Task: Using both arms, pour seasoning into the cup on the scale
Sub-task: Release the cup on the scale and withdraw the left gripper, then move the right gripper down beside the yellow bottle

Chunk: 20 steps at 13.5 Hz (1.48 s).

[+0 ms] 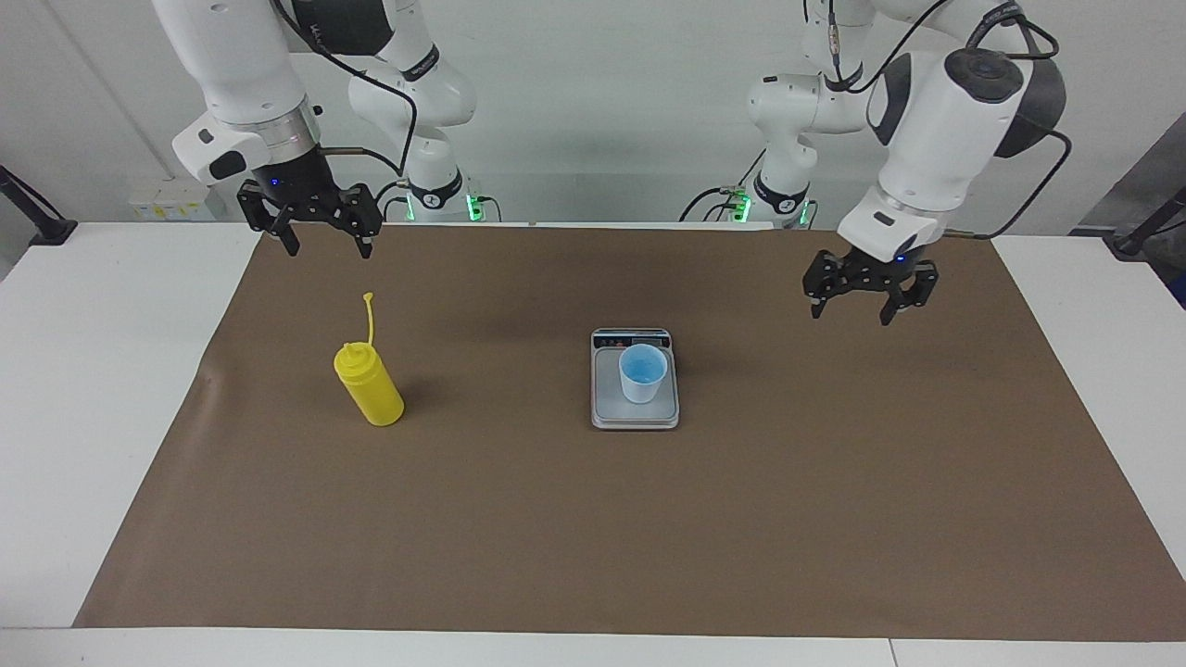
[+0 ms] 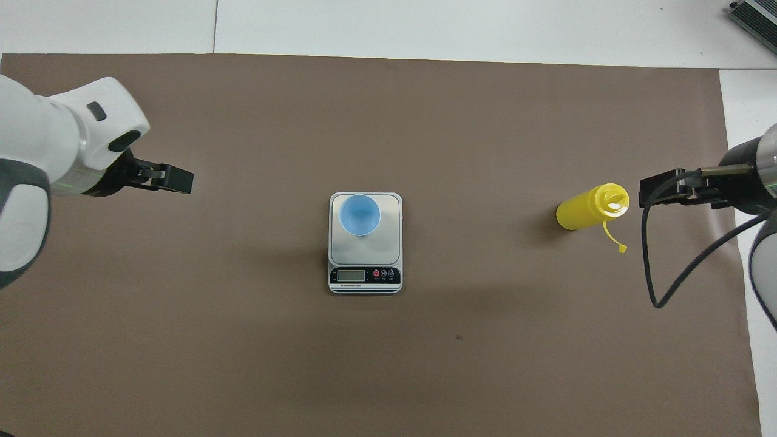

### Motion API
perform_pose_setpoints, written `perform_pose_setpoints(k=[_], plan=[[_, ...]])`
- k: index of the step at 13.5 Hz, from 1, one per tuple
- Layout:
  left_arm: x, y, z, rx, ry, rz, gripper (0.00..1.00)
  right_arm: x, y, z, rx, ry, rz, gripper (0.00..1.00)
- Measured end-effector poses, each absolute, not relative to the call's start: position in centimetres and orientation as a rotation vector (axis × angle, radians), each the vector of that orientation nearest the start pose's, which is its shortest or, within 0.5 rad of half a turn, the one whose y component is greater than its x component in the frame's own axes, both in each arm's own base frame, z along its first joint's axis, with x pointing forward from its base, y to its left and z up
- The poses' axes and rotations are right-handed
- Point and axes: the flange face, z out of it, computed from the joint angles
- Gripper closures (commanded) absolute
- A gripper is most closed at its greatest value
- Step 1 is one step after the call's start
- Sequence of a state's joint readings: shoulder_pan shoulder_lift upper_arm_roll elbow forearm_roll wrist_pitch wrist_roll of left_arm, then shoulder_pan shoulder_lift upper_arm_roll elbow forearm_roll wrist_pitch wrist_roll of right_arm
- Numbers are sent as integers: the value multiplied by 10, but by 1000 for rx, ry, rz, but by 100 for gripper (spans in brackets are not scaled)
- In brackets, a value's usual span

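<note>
The light-blue cup [image 1: 643, 372] [image 2: 359, 213] stands upright on the silver-grey scale [image 1: 636, 415] [image 2: 383, 243], on the part of the plate away from the display. Nothing touches it. My left gripper [image 1: 851, 313] [image 2: 176, 180] hangs open and empty above the mat, well off toward the left arm's end of the table. The yellow seasoning bottle [image 1: 371, 389] [image 2: 586, 207] stands upright toward the right arm's end, its tethered cap strip sticking up. My right gripper [image 1: 329, 250] [image 2: 658, 189] waits open in the air, close to the bottle on the robots' side and higher than it.
A brown mat [image 1: 593, 519] covers most of the white table [image 1: 102, 371]. The scale's display strip [image 2: 364, 276] faces the robots. A black cable [image 2: 652, 267] hangs from the right arm.
</note>
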<state>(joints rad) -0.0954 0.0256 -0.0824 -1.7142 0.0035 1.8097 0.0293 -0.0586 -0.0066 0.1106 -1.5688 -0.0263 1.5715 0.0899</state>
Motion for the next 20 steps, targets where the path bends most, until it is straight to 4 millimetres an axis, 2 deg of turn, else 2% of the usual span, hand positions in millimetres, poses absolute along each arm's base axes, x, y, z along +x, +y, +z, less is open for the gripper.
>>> perform_pose_setpoints(k=[1,3,6,9,15,18,20], plan=[[569,-82,565,-3123,329,-93,0,552,26,629,-3167,60,-18,0],[566,-64,572,-3123,317,-52,0,552,26,629,-3167,60,-18,0],[557,-61,593,-3123,312,-1,0,552,26,629,-3167,60,-18,0],[544,-52,615,-3122,285,-28,0,552,26,629,-3167,60,-18,0],[535,-56,615,-3118,298,-9,0,552,26,629,-3168,61,-10,0],[533,-38,634,-3122,278,-20,0,552,15,624,-3168,87,3,0],[532,-33,639,-3124,275,-23,0,551,9,614,-3169,44,-2,0]])
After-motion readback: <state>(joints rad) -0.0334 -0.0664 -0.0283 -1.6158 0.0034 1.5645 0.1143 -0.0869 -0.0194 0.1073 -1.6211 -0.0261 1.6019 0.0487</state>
